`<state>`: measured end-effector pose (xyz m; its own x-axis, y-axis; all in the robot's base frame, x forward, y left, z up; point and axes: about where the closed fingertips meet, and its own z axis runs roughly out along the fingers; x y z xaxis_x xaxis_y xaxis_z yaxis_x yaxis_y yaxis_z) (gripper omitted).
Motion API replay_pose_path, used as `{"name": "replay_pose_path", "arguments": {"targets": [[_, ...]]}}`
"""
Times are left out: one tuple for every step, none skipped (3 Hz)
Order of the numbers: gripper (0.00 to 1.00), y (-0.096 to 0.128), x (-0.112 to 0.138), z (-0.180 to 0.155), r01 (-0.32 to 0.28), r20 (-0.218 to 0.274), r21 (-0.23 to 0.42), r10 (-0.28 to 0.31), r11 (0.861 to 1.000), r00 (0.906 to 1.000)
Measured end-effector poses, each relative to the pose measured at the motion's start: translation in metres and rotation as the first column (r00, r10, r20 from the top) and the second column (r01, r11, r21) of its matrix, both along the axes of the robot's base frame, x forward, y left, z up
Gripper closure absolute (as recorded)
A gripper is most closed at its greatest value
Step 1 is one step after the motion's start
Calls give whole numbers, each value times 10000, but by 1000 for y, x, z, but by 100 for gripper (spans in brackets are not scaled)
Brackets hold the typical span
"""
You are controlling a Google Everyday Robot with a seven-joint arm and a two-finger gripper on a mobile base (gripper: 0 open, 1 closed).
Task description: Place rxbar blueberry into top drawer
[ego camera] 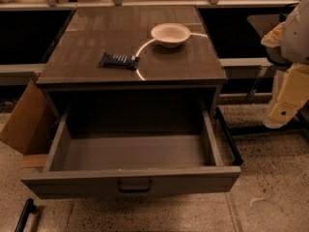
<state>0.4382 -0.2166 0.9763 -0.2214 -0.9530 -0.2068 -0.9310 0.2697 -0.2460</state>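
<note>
Your gripper (286, 105) is hanging past the bench's (178, 64) right edge, open and empty, while rxbar blueberry (119, 61) is lying near front edge & top drawer (72, 186) is standing open to receive it.

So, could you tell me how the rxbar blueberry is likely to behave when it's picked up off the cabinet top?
The rxbar blueberry lies flat and thin, so it probably won't roll or tip. Its wrapper shows pale glints, so it may slide on the reflective cabinet top. The gripper hangs at the right edge, apart from it.
</note>
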Motion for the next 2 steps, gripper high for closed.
{"name": "replay_pose_path", "arguments": {"targets": [[0, 0, 0, 0, -2, 2, 4, 2, 10000, 10000], [0, 20, 32, 1, -469, 462, 1137, 419, 9924, 9981]]}}
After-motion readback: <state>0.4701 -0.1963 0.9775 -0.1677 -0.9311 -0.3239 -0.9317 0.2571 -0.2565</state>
